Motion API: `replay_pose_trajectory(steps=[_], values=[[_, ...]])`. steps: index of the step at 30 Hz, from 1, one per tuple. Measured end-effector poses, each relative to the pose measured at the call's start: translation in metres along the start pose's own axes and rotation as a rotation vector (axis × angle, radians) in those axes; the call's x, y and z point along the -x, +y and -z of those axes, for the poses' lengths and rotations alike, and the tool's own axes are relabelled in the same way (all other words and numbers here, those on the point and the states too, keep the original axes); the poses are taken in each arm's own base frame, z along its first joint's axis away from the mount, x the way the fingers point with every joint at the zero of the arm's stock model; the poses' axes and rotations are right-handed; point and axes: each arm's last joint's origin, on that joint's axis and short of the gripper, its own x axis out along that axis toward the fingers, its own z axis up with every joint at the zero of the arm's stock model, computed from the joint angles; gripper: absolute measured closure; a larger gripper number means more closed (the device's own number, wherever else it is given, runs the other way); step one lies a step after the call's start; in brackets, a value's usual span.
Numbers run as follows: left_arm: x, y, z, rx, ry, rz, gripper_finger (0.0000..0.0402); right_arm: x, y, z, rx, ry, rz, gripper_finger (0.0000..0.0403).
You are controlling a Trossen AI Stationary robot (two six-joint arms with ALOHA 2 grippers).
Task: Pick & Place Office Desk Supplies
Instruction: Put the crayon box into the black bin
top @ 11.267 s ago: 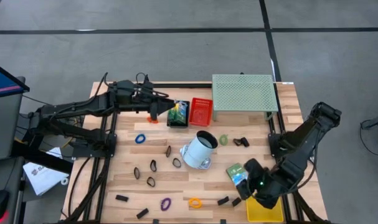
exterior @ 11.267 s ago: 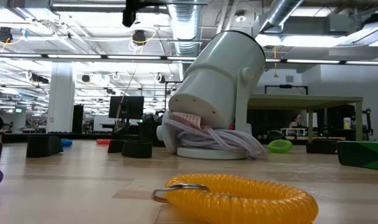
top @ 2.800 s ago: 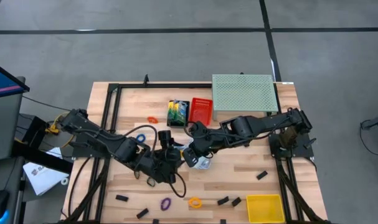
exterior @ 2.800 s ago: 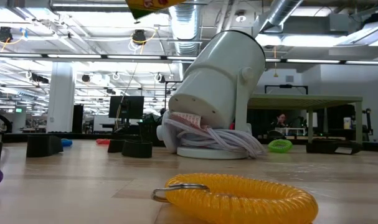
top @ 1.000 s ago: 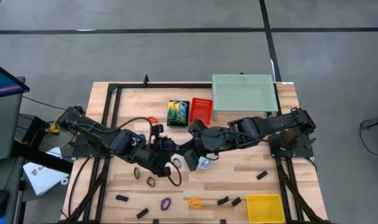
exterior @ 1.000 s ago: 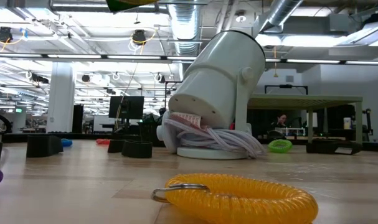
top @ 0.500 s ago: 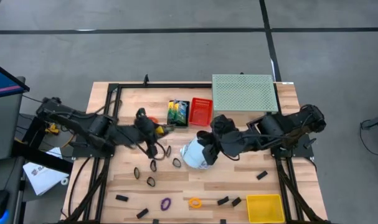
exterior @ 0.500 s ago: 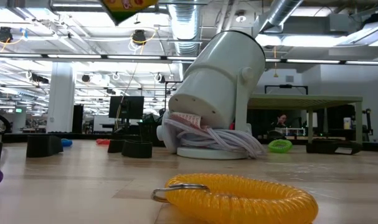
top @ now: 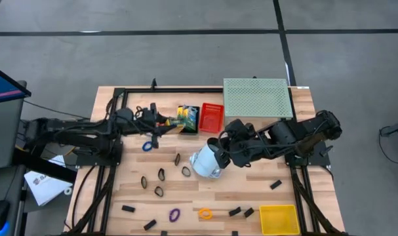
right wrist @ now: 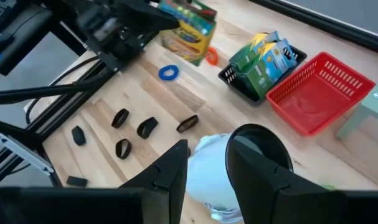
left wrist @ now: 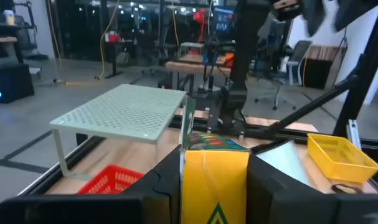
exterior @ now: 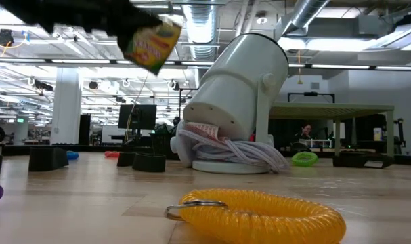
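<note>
High view: my left claw has swung back toward the black bin, clamped on a crayon box held above the surface; label unreadable. Right claw hovers half-open at the white cup.

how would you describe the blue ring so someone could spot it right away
Start at the red basket near the table's back edge, then go toward the left arm's side, past the black bin of crayon boxes. The blue ring lies flat on the wood just below the left gripper. It is the only blue loop; the rings nearer the front are black, purple or orange.
</note>
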Motion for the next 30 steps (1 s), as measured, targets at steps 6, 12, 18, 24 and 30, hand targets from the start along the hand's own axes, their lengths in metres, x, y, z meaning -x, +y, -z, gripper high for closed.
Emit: replay_pose_trajectory(steps=[6,12,18,24,30], values=[[-0.008,0.036,0.037,0.032,0.01,0.066,0.0306,-0.006,-0.006,-0.007,-0.053,0.018,0.025,0.029],[-0.025,0.059,0.063,0.058,0.035,0.108,0.0305,-0.011,-0.012,-0.013,-0.082,0.03,0.048,0.029],[-0.048,0.071,0.082,0.101,0.07,0.174,0.0305,-0.013,-0.014,-0.015,-0.089,0.033,0.054,0.029],[-0.07,0.078,0.086,0.089,0.086,0.195,0.0305,-0.012,-0.016,-0.013,-0.099,0.045,0.074,0.029],[-0.072,0.082,0.087,0.094,0.11,0.183,0.0305,-0.009,-0.014,-0.007,-0.108,0.059,0.079,0.029]])
